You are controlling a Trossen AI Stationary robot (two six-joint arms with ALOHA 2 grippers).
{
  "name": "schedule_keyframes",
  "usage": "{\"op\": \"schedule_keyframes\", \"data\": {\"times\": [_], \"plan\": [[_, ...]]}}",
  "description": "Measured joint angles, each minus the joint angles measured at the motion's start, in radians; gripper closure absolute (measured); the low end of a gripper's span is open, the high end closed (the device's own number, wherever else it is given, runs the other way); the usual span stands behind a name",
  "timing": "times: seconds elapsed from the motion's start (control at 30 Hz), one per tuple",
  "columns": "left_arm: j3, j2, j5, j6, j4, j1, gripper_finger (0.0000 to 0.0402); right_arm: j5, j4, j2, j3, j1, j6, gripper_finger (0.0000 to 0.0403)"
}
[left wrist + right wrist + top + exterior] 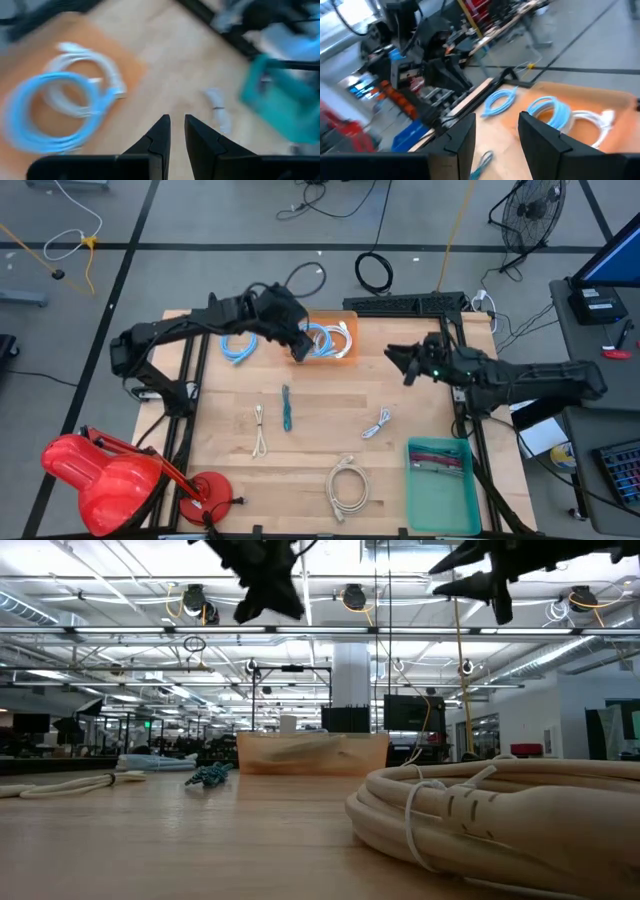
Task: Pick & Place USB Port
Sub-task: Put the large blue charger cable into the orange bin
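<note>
Left gripper (300,352) raised at the orange tray's (345,315) near edge, jaws narrowly apart and empty, right gripper (392,354) raised farther right, jaws apart, grey USB cable (377,423) lying mid-table.

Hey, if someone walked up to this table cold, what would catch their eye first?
Probably the orange bin at the table's far edge, with blue and white coiled cables inside, and the left gripper hovering at its near left corner. Next, the teal tray at the near right and the cream cable coil beside it.
</note>
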Motion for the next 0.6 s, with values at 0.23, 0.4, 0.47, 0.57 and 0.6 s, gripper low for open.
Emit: {"op": "schedule_keyframes", "data": {"times": [0.23,0.4,0.47,0.57,0.6], "plan": [[0.0,0.0,-0.033,0.08,-0.139,0.166,0.0346,-0.144,0.003,0.115,0.0,-0.144,0.074,0.0261],[0.0,0.0,-0.039,0.161,-0.195,0.246,0.0346,-0.284,0.015,0.229,0.0,-0.221,0.097,0.0261],[0.0,0.0,-0.048,0.186,-0.204,0.264,0.0346,-0.323,0.039,0.272,0.0,-0.245,0.088,0.0261],[0.0,0.0,-0.089,0.228,-0.253,0.283,0.0346,-0.379,0.08,0.333,0.0,-0.278,0.064,0.0261],[0.0,0.002,-0.115,0.246,-0.279,0.288,0.0346,-0.395,0.088,0.352,0.0,-0.288,0.059,0.0261]]}}
